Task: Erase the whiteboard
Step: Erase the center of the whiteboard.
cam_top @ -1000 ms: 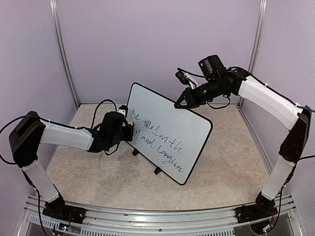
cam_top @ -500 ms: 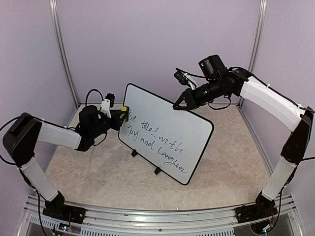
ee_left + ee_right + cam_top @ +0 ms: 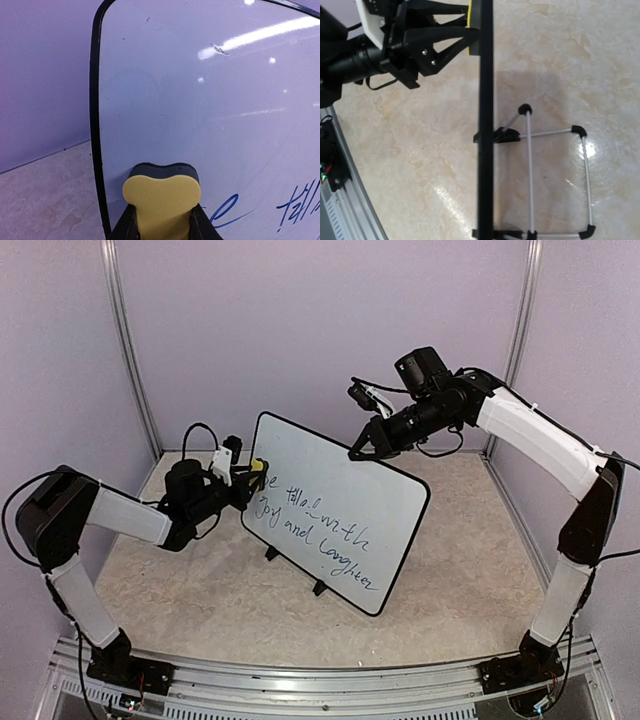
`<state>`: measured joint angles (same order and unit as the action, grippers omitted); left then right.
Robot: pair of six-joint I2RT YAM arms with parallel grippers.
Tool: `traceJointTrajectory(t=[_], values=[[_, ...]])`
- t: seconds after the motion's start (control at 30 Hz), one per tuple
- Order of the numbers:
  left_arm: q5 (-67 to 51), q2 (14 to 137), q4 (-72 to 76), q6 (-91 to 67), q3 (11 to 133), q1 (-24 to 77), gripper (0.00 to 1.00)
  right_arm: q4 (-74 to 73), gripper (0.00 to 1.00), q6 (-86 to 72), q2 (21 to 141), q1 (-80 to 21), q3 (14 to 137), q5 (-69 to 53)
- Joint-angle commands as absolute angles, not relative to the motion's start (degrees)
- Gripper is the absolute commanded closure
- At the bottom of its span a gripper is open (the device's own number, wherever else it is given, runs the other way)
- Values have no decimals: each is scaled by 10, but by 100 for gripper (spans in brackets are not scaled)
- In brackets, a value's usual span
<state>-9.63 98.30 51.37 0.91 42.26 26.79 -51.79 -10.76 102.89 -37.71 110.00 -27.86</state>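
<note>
The board (image 3: 340,502) stands in the middle of the surface (image 3: 200,580), propped on a thin wire stand (image 3: 529,175) and leaning back, its left end farther from the arm bases than its right end. Handwriting (image 3: 315,530) in blue and black runs across its lower left half; the upper part and the right side are white. At the board's left edge, about halfway up, just inside the black frame, a yellow eraser (image 3: 161,197) lies with its dark felt flat against the white face, a little above and to the left of the first blue letters. The left pincer (image 3: 245,480) is clamped narrow on the eraser's two sides and reaches in from the left of the board, its arm low over the surface. The right pincer (image 3: 360,450) comes from the right and above, with its tips at the board's top edge near the middle, well apart from the eraser. Its jaws are closed and pinch the frame. From the right wrist the board shows edge-on as a black line, with the left pincer against its face on one side and the stand behind it on the other.
</note>
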Motion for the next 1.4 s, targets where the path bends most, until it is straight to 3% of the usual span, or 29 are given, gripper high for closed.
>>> traceJointTrajectory(t=[0.0, 0.33, 0.7, 1.17, 1.37], values=[[-8, 1015, 463, 34, 433, 306, 88, -537, 100, -86, 1042, -395, 1114, -330], [26, 1018, 489, 31, 394, 326, 88, -541, 100, -76, 1055, -395, 1112, -336], [-26, 1023, 457, 29, 501, 309, 88, -530, 100, -74, 1048, -395, 1091, -337], [25, 1011, 451, -70, 378, 327, 88, -522, 100, -72, 1049, -395, 1081, -342], [22, 1012, 453, -75, 378, 327, 88, -518, 100, -70, 1049, -395, 1073, -343]])
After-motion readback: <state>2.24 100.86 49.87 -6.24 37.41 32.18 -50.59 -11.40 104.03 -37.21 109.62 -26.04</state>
